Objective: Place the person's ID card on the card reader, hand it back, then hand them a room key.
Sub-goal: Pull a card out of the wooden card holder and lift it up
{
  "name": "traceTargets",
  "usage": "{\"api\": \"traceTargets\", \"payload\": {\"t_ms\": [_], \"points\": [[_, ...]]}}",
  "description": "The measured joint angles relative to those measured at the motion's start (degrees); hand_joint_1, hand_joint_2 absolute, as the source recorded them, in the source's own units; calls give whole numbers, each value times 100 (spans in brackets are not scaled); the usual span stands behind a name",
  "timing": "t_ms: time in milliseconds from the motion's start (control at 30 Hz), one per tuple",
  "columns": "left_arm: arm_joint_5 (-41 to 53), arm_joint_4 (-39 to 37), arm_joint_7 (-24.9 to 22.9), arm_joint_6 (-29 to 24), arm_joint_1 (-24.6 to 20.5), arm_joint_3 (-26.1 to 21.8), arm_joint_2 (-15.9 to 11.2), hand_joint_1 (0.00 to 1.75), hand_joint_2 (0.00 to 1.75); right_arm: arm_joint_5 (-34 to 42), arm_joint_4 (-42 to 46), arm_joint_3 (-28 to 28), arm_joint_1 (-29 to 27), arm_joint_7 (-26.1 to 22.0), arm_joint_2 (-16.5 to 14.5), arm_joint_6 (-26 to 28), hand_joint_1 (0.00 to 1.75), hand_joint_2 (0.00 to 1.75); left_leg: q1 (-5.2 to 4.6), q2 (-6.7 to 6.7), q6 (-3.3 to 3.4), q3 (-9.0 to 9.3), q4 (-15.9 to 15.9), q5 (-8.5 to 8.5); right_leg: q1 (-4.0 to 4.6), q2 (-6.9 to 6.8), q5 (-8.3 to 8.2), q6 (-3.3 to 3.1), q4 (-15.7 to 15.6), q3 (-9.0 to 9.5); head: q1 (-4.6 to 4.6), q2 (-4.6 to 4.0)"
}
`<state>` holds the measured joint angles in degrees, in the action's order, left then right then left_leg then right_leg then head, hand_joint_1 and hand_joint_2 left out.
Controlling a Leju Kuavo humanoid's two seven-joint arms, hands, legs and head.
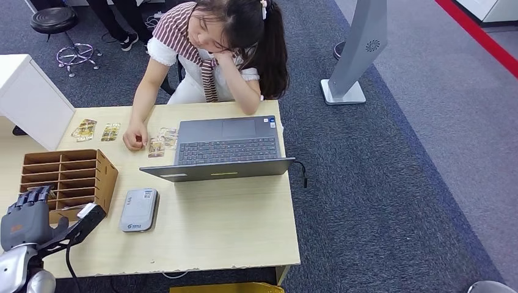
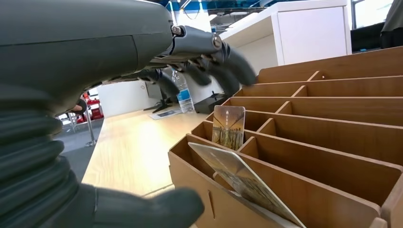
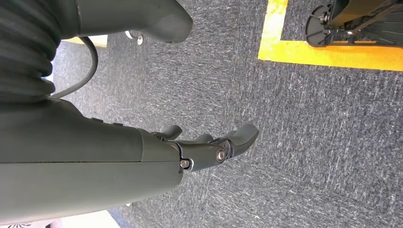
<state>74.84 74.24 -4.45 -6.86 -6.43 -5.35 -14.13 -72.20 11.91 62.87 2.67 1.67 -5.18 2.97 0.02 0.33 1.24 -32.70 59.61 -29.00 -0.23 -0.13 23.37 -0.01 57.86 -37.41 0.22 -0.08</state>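
On desk, nr front-left corner: wooden card rack [image 1: 73,177], open-topped, w/ divider slots.
Rack contents: wrist view shows one card upright in a slot [image 2: 228,127], a second card leaning across the nearest slot [image 2: 242,178]; prob. the room keys, a guess.
Card reader: grey flat unit [image 1: 139,209], just beside rack on its laptop side; nothing lies on it.
Laptop: open [image 1: 226,149], mid-desk, facing the person.
Person: seated at far side, head propped on one hand; other hand [image 1: 135,137] rests on desk by small cards.
Small cards: several lie flat nr far edge [image 1: 157,146]; which is the ID, can't tell.
L hand: at [image 1: 27,213], over rack's near end; fingers [image 2: 228,64] curled loosely above the slots, thumb apart; holds nothing, touches no card.
R hand: at [image 3: 209,147], hangs over grey carpet; fingers part-bent, apart, nothing held.
Progress: no ID on reader, none in either hand. As placed, ID step either not started or already handed back; can't tell. L hand at rack suggests key pick is the step in hand.
Left to do: take a card from rack, pass to person.
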Motion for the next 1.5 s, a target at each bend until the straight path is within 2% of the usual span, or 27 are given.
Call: {"api": "traceTargets", "payload": {"t_ms": [567,833,1133,1500], "points": [[-44,-32,72,1,-2,0,1,175,175,-5,0,14,0,-14,0,-9,0,175,0,0,0,0,0,0,0,0,0,0,0,0,0,-1],[-107,36,224,-225,3,0,5,175,175,0,0,24,0,-22,0,-9,0,175,0,0,0,2,0,0,0,0,0,0,0,0,0,-1],[-318,831,378,-182,63,23,31,175,175,22,0,131,0,-34,0,2,0,175,0,0,0,1,0,0,0,0,0,0,0,0,0,-1],[-496,1733,408,-16,146,296,31,175,175,11,0,187,-1,-23,0,2,0,175,0,0,0,2,0,0,0,0,0,0,-1,-1,-1,-1]]}}
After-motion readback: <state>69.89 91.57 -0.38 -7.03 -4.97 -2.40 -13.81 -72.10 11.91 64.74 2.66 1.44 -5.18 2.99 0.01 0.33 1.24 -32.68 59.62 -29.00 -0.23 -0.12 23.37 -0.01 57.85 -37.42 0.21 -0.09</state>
